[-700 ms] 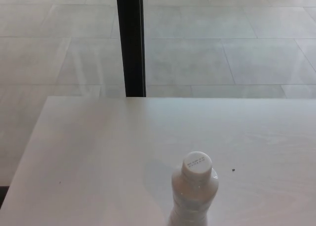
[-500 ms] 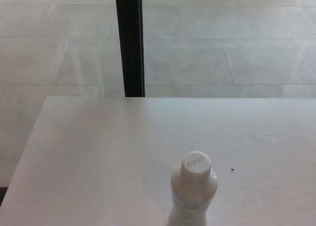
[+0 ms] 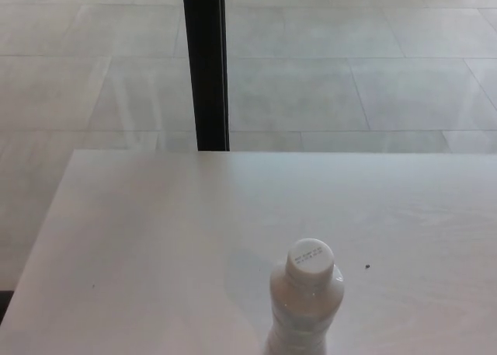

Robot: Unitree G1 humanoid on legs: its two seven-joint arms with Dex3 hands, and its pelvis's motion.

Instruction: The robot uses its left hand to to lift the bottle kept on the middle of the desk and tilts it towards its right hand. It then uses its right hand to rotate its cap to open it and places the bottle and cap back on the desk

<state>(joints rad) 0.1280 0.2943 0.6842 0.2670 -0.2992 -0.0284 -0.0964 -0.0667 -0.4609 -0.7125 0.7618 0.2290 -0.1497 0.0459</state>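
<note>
- Showing neither robot hand, the head view has no arm, finger or forearm anywhere in the picture, so whether the hands are open or closed cannot be told.
- Low in the frame, slightly right of centre, a bottle (image 3: pixel 306 302) stands upright on the desk (image 3: pixel 155 238), with its white cap (image 3: pixel 310 259) on.
- The bottom edge of the picture cuts off the bottle's lower body, so its base and where it meets the desk are hidden.
- Small dark print sits on top of the cap, too tiny to read.
- A small dark speck (image 3: pixel 367 266) lies on the desk just right of the bottle, apart from it; what it is cannot be made out.
- Compared with the picture half a second earlier, bottle, speck and desk edge all sit a trace differently together, which reads as a slight camera shift; the bottle is where it was on the desk.
- The bottle is cloudy, translucent plastic with rounded shoulders and a round, flat-topped cap.
- The desk is pale, smooth and matte, with a straight far edge across the middle of the frame.
- Beyond it, in the upper half, a floor (image 3: pixel 349 75) of large pale tiles shows a faint sheen.
- A black upright post (image 3: pixel 206 64) rises from the desk's far edge to the top, left of centre.
</note>
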